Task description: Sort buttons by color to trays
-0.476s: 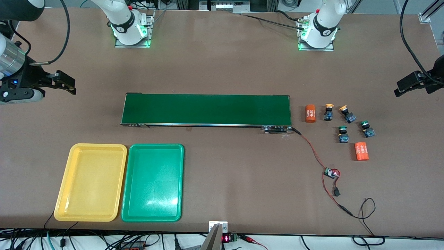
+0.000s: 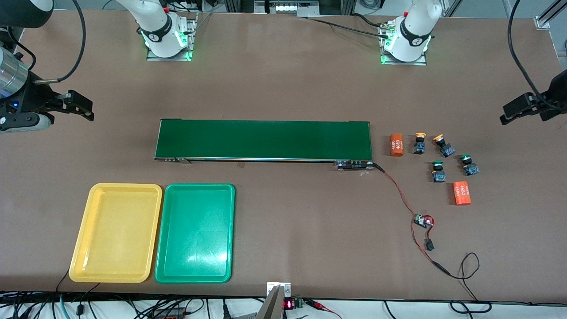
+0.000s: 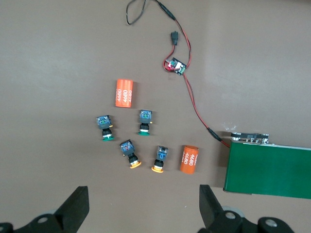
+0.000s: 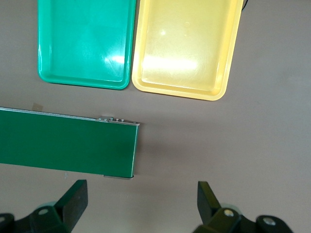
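Observation:
Four buttons stand in a cluster off the belt's end, toward the left arm's end of the table: two yellow-capped (image 2: 420, 142) (image 2: 444, 145) and two green-capped (image 2: 438, 170) (image 2: 468, 164). The left wrist view shows the yellow caps (image 3: 130, 154) (image 3: 159, 159) and the green caps (image 3: 104, 127) (image 3: 145, 121). The yellow tray (image 2: 116, 195) and the green tray (image 2: 195, 195) lie side by side, empty, toward the right arm's end. My left gripper (image 2: 516, 108) (image 3: 142, 194) is open and empty over bare table beside the buttons. My right gripper (image 2: 79, 106) (image 4: 141, 191) is open and empty over bare table off the belt's other end.
A long dark green belt (image 2: 263, 139) lies across the middle. Two orange cylinders marked 4680 (image 2: 396, 145) (image 2: 461, 193) flank the buttons. A red-and-black wire runs from the belt to a small circuit board (image 2: 423, 220) nearer the front camera.
Both grippers have shifted slightly, the right one a little toward its own end of the table. Nothing on the table has moved.

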